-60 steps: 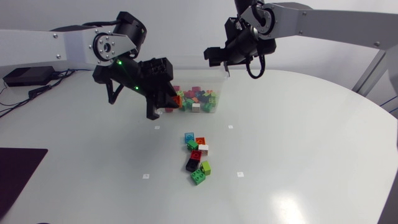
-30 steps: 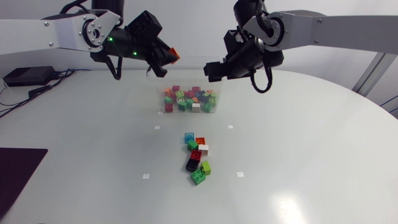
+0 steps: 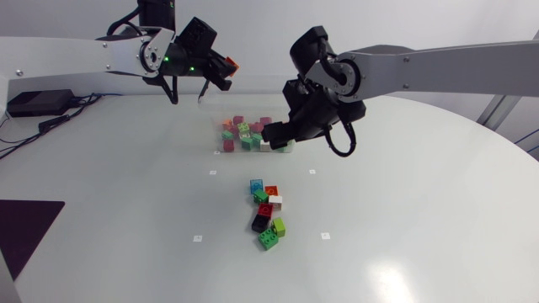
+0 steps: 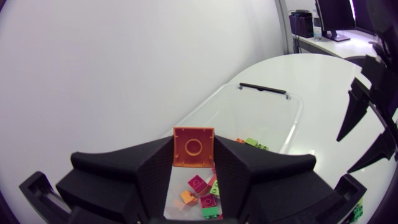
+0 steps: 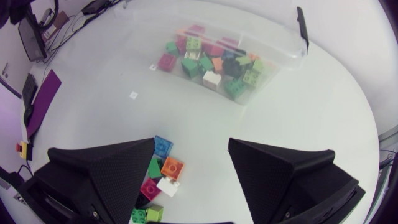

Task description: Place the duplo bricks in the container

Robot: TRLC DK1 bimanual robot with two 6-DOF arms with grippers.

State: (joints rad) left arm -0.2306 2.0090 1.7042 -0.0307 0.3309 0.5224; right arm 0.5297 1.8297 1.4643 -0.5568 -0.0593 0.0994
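Honestly no text, label, brand, number or sign can be read anywhere here, not on the duplo bricks [image 3: 266, 215] or the container [image 5: 280, 62], and nothing legible is made out on the table [image 3: 421, 219].

- Left arm [image 3: 59, 52]: white link, black joint with silver disc, green lights, black cable.
- Right arm [image 3: 446, 63]: silver-grey link, black joints, looped black cable.
- Right gripper [image 5: 191, 148]: matte black, textured wedge fingers.
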